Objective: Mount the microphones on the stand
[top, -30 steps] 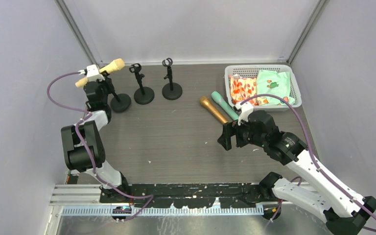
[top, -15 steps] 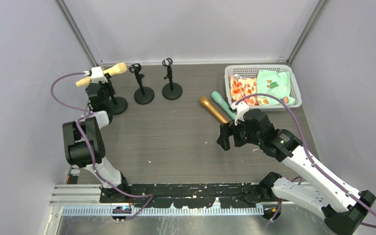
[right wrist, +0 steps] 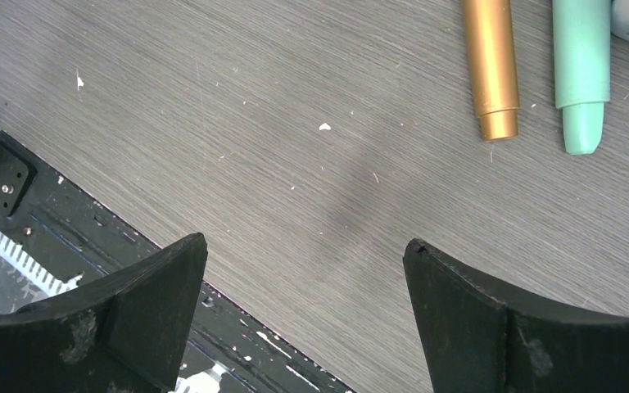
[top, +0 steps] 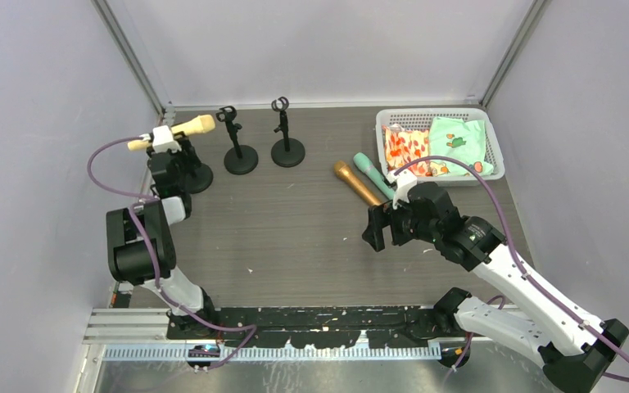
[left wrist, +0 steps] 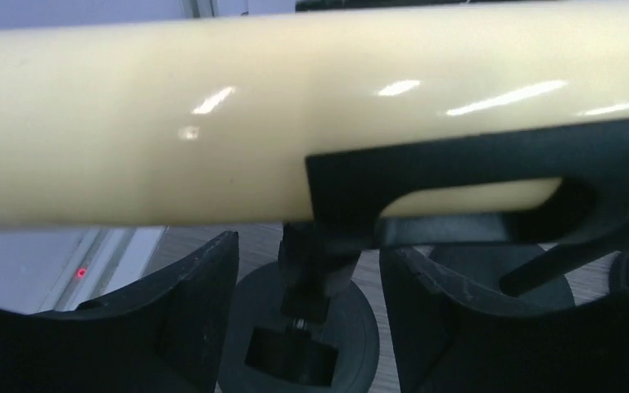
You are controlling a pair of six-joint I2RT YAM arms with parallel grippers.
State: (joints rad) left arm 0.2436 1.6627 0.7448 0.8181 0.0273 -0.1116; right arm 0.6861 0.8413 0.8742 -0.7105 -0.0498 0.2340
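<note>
A: Grey walls all round, dark wood-grain table (top: 295, 237), white basket (top: 438, 114) at your far right with patterned fabric in it. Stands?

B: Three black ones in a row at the back left. Your middle stand (top: 240, 158) and right stand (top: 287, 151) are upright, just apart from each other.

A: And the leftmost stand (top: 201, 175)?

B: Your left tool (left wrist: 307, 250) is right at it, fingers apart, clamped on nothing. The cream-yellow microphone (top: 182, 128) lies nearly level across that stand's clip (left wrist: 459, 184), head pointing toward the other two stands.

A: Right side?

B: Your right tool (right wrist: 305, 244) hangs over the table, fingers wide apart, nothing between them. The golden-brown microphone (top: 359, 185) and the mint-green microphone (top: 374, 174) lie flat on the table side by side, just beyond that tool. The mint one is just beside the basket.
</note>
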